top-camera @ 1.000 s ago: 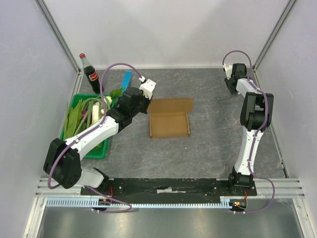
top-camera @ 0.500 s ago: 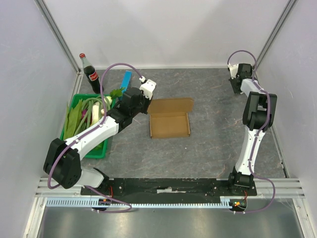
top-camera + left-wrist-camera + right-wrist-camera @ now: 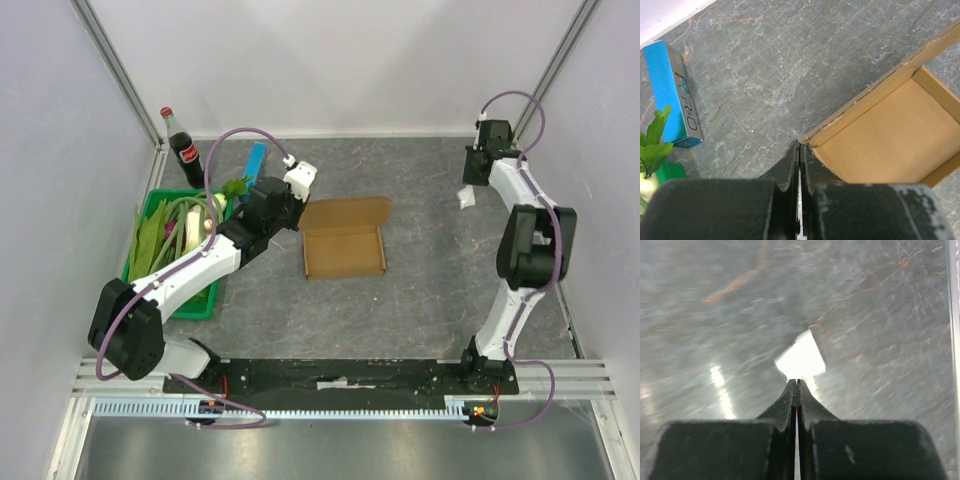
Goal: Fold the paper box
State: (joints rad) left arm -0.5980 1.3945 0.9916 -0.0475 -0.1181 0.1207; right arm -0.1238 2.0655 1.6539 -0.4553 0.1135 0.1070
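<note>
The paper box (image 3: 343, 252) is brown cardboard lying mid-table, its tray part folded up and its back flap (image 3: 345, 212) standing up. In the left wrist view the box (image 3: 890, 145) fills the right side. My left gripper (image 3: 297, 217) is shut, its tips (image 3: 800, 144) touching the box's back-left corner; I cannot tell whether they pinch cardboard. My right gripper (image 3: 470, 185) is far from the box at the back right, shut (image 3: 796, 381) on a small white scrap (image 3: 801, 360), which also shows in the top view (image 3: 466, 197).
A slim blue bar (image 3: 256, 160) lies behind the left gripper and shows in the left wrist view (image 3: 672, 95). A cola bottle (image 3: 183, 150) stands at the back left. A green tray (image 3: 195, 312) of leafy vegetables sits at the left. Walls enclose the table.
My right arm has risen near the back right corner, and the white scrap now shows at its tips. The left arm and the box have not moved.
</note>
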